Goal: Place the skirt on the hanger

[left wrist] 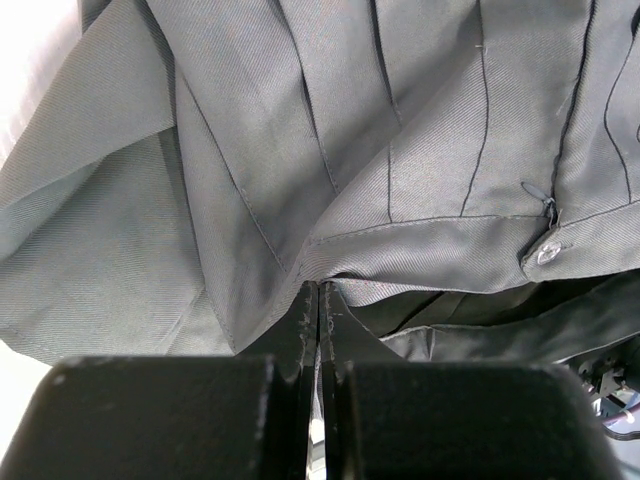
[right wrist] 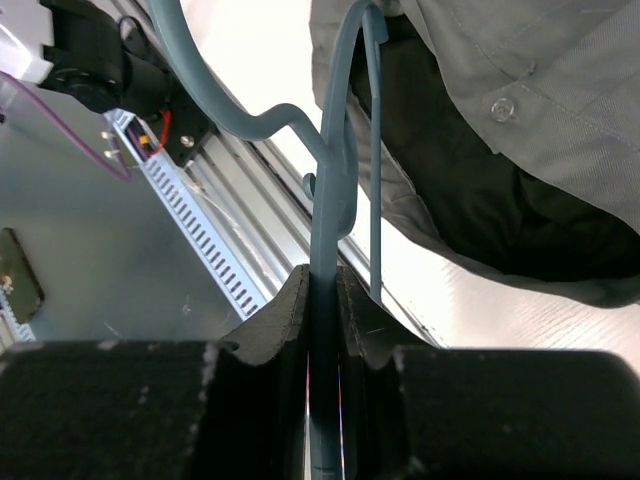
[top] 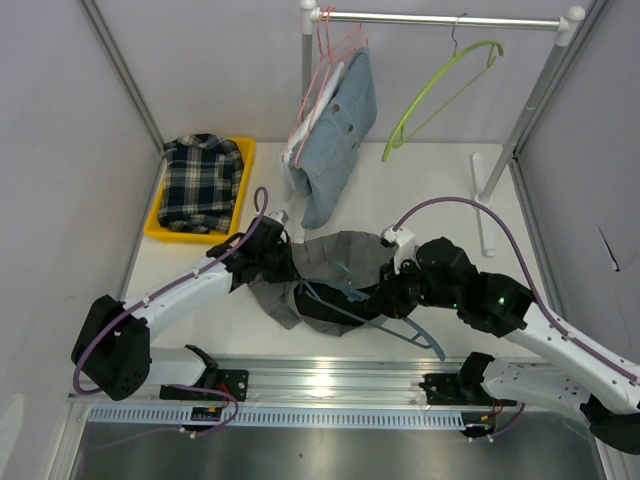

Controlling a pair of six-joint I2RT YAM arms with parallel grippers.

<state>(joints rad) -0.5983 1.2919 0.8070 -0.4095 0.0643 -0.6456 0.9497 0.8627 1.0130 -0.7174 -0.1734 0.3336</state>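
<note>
The grey pleated skirt [top: 335,262] lies crumpled on the table's middle, dark lining showing. My left gripper [top: 283,262] is shut on the skirt's waistband edge [left wrist: 330,262]; a clear button [left wrist: 546,254] sits to the right. My right gripper [top: 392,290] is shut on the blue hanger [top: 345,290], clamping its bar [right wrist: 328,240] between the fingers. One hanger arm runs into the skirt's waist opening; its hook [top: 428,340] points to the back. The skirt [right wrist: 520,110] fills the upper right of the right wrist view.
A clothes rail [top: 440,18] at the back holds pink hangers with a denim skirt [top: 340,135] and a green hanger [top: 440,85]. A yellow tray [top: 243,180] with a plaid garment [top: 203,180] sits back left. A metal rail [top: 330,380] runs along the near edge.
</note>
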